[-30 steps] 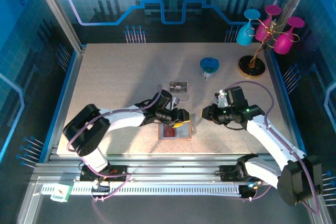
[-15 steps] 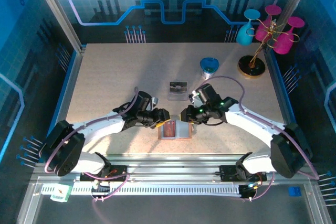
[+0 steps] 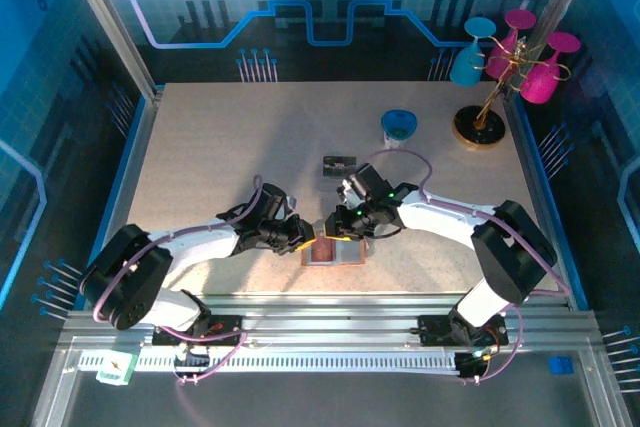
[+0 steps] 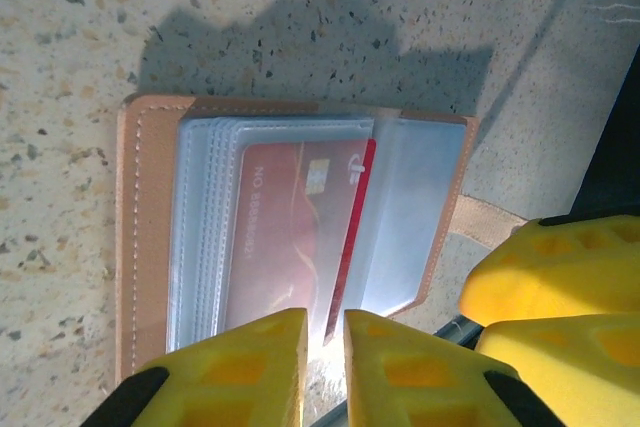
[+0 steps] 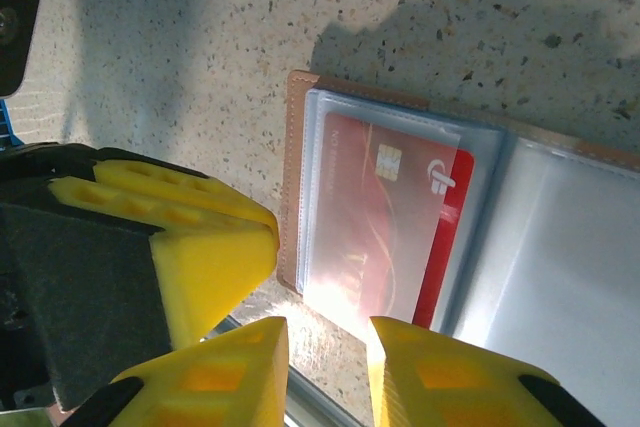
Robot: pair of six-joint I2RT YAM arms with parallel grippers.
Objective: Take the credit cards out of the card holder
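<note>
The card holder (image 3: 335, 250) lies open near the table's front edge, tan rim (image 4: 145, 237) around clear sleeves. A red credit card (image 4: 290, 237) sits in a sleeve, its right edge lifted. My left gripper (image 4: 325, 347) is at the holder's left edge, jaws a narrow gap apart, the red card's lower corner just at the gap. My right gripper (image 5: 328, 357) hovers open over the holder's (image 5: 293, 177) edge, below the red card (image 5: 385, 217), nothing pinched. From above, the left gripper (image 3: 312, 238) and right gripper (image 3: 343, 227) meet over the holder. A dark card (image 3: 340, 164) lies behind.
A blue cup (image 3: 400, 127) stands at the back right, and a stand (image 3: 478, 127) with pink and blue glasses beyond it. The metal front rail (image 3: 330, 297) runs just below the holder. The right gripper's yellow fingers (image 4: 560, 287) crowd the left wrist view's right side.
The right arm swung left from beside the holder to over it. The left gripper drew back to the holder's left edge and its jaws narrowed.
</note>
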